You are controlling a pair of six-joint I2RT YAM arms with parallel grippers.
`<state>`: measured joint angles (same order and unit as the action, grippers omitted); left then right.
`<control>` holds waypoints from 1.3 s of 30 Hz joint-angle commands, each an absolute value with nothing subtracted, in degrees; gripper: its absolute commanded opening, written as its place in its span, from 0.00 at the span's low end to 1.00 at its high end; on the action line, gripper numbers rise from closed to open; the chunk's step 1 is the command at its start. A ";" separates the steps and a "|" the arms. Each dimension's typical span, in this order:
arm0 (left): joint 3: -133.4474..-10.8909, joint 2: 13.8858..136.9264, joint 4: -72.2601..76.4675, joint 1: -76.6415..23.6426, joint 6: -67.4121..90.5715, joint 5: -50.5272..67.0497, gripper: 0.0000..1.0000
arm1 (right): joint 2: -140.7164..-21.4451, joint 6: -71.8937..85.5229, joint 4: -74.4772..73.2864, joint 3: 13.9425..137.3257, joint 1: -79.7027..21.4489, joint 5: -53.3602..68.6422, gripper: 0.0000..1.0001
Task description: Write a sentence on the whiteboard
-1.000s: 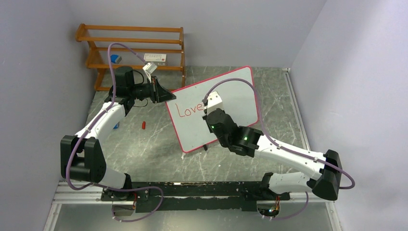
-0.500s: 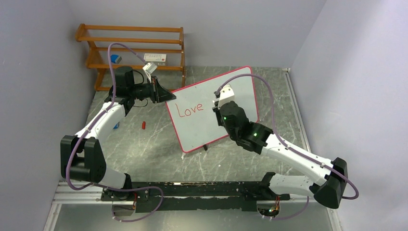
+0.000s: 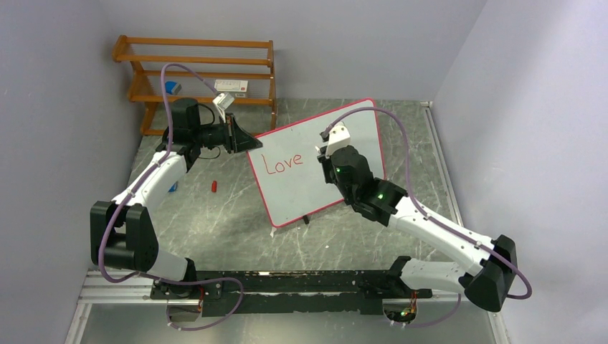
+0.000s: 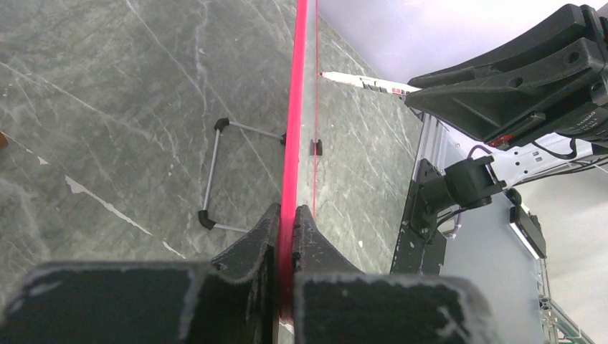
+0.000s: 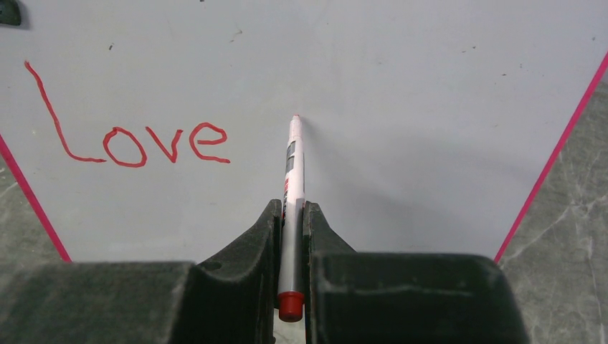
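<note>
The whiteboard [image 3: 294,188], white with a thin red-pink frame, stands tilted on the stone floor. Red script on it reads "Love" [image 3: 284,162], also in the right wrist view [image 5: 143,140]. My left gripper [image 3: 246,143] is shut on the board's left edge; its red frame [image 4: 290,179] runs between my fingers [image 4: 287,215]. My right gripper [image 3: 323,154] is shut on a white marker with a red end [image 5: 292,208]. The marker's tip [image 5: 295,117] rests at the board to the right of "Love". The marker also shows in the left wrist view [image 4: 366,81].
A wooden slatted rack [image 3: 201,75] stands at the back left with a small box [image 3: 231,87] and a blue item [image 3: 171,87] on it. A red cap [image 3: 214,186] lies on the floor left of the board. The board's wire foot [image 4: 215,172] rests behind it.
My right gripper has moved rightwards and up from the end of "Love" to bare board beyond the word. The left arm and the board have not moved.
</note>
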<state>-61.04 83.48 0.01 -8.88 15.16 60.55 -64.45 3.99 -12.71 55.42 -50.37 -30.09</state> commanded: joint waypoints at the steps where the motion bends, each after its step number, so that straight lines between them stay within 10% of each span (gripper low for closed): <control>1: -60.53 85.41 -5.54 -10.55 11.55 58.45 0.05 | -65.22 3.04 -9.98 55.76 -49.75 -28.62 0.00; 39: -60.51 85.86 -5.36 -10.55 11.75 58.52 0.05 | -68.53 3.65 -13.23 57.72 -48.78 -27.24 0.00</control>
<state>-61.23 83.81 -0.27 -8.88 14.98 60.55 -68.40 2.17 -10.39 57.98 -49.21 -28.23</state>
